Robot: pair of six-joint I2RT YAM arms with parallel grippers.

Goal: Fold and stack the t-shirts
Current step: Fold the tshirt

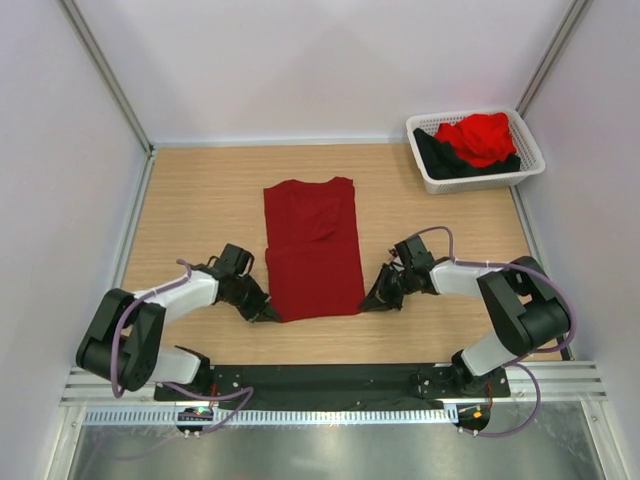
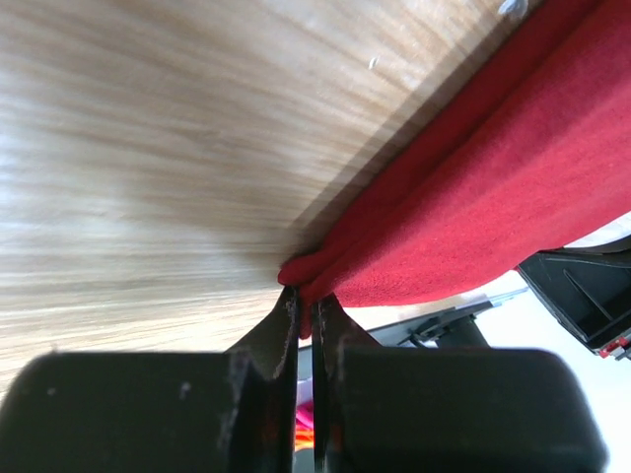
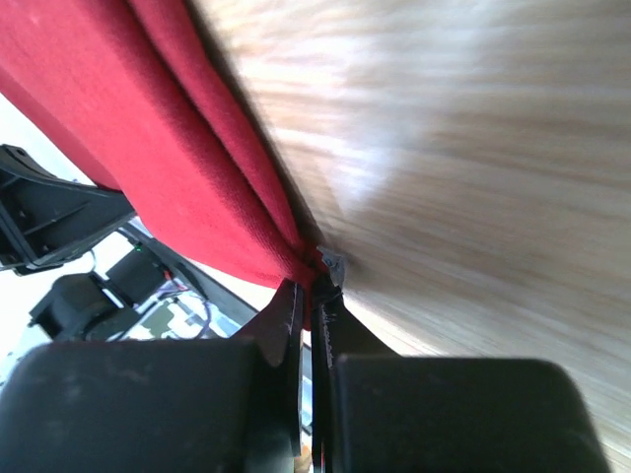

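Pinching the near corners of the dark red shirt [image 1: 312,250], which is lying flat mid-table [image 1: 190,210].
I am clamping my left gripper [image 2: 308,301] and right gripper [image 3: 311,286] on thin bunches of its hem. If I am lifting unevenly, a corner could be slipping free and skewing the fold. Farther off, the bright red shirt [image 1: 482,138] and black shirt [image 1: 440,158] are lying in the basket [image 1: 470,184].

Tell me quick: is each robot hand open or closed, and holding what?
Left hand: closed on the near left corner of the dark red t-shirt.
Right hand: closed on its near right corner.
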